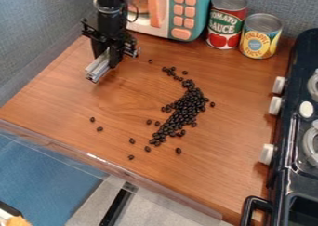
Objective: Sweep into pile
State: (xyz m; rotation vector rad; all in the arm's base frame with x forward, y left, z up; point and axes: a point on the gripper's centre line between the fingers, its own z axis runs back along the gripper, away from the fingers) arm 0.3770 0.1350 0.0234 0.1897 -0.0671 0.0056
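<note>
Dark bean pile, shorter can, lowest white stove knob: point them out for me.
Dark bean pile (187, 108): camera view, its dense middle.
Shorter can (258, 42): camera view, front label.
Lowest white stove knob (267, 154): camera view, its middle.

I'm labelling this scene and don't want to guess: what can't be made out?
All in the camera view:
- Exact bean count in the pile: beans overlap.
- Toy stove's right side: cut off by the right edge.
- Orange item, lower left: cut off by the bottom edge.
- Grey piece at the arm's end: too small to identify.
</note>
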